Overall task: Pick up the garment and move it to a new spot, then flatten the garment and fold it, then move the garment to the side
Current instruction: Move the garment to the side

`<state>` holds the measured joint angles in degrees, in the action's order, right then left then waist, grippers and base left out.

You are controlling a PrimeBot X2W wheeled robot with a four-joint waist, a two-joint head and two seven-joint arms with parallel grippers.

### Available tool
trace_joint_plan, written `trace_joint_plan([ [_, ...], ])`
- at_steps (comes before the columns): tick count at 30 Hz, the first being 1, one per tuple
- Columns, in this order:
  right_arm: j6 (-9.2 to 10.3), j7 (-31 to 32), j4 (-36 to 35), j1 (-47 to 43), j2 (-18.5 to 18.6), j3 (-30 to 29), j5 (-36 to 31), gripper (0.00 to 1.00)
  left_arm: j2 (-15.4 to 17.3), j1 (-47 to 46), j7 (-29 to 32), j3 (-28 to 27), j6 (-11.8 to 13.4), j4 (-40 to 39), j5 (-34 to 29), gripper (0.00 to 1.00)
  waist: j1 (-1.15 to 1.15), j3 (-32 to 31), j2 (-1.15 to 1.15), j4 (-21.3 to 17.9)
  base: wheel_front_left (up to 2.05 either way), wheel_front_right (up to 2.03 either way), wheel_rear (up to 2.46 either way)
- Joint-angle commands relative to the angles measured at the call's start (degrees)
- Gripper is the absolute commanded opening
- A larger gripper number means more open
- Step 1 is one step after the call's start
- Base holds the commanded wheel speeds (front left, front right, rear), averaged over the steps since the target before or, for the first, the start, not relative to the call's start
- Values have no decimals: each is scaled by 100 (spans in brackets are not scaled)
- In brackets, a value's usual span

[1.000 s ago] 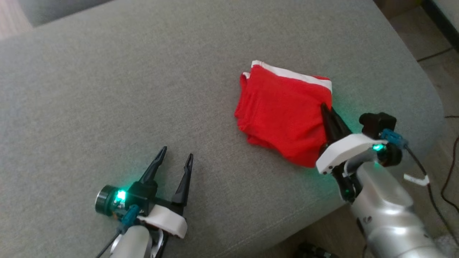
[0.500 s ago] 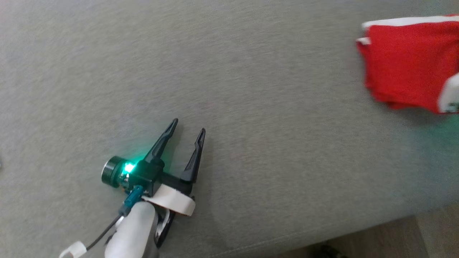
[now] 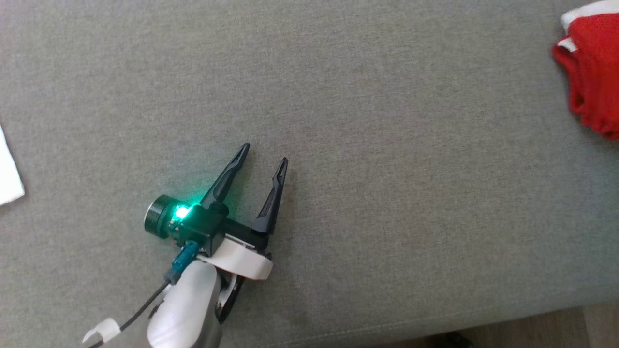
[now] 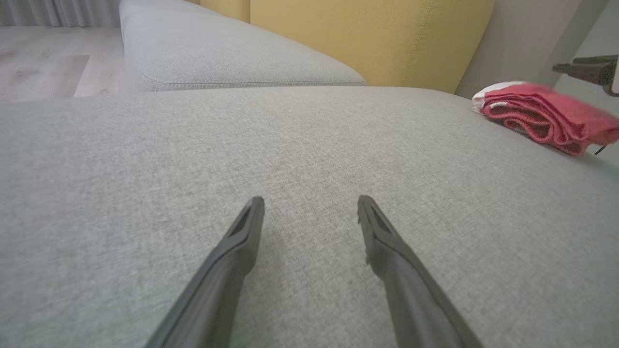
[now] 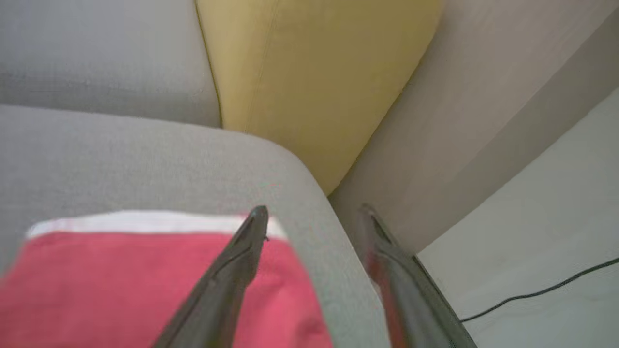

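- The left gripper is held with fingers spread wide and empty over the cushion.
- The right gripper is parted, nothing gripped; the garment is seen under one finger.

A grey sofa seat spreads wide. A white scrap lies on it at the head view's left edge. Behind stands a yellow cushion, beside a second grey seat. Wood floor lies beyond. A black cable runs below the seat's corner.
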<state>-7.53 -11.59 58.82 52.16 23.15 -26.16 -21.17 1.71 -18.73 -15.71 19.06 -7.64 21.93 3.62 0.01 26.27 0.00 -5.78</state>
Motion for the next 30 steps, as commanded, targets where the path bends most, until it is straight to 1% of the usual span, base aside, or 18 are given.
trace_joint_plan([
  [1, 4, -98, -225, 8, 4, 6, -50, 100, 235, 100, 71, -312, 16, 188, 24, 100, -1, -53, 0, -20, 0, 0, 0],
  [3, 4, -226, -370, 60, -234, -86, -110, 100, 225, 128, 71, -353, 16, 185, 29, 100, -1, -159, 0, -28, 0, 0, 0],
  [6, 4, -323, -538, 120, -694, 49, -34, 100, 206, 200, 71, -439, 47, 183, 25, 100, -1, -352, 0, -19, 0, 0, 0],
  [10, 4, -338, -1162, -66, -1419, 567, 442, 100, 181, 304, 71, -579, 163, 156, 14, 100, -1, -651, 0, 79, 0, 0, 0],
  [13, 4, -339, -1560, -465, -1734, 980, 913, 100, 166, 406, 71, -692, 284, 130, 11, 100, -1, -880, 0, 205, 0, 0, 0],
  [19, 4, -340, -1846, -1424, -1981, 1674, 1700, 100, 147, 637, 71, -959, 496, 125, 22, 100, -1, -1278, 0, 495, 0, 0, 0],
  [25, 4, -341, -1985, -2298, -2024, 2195, 2289, 100, 137, 848, 71, -1167, 618, 140, 13, 100, -1, -1587, 0, 709, 0, 0, 0],
  [30, 4, -341, -2092, -2858, -2026, 2558, 2872, 100, 129, 1053, 71, -1411, 752, 124, 86, 100, -1, -1858, 0, 732, 0, 0, 0],
])
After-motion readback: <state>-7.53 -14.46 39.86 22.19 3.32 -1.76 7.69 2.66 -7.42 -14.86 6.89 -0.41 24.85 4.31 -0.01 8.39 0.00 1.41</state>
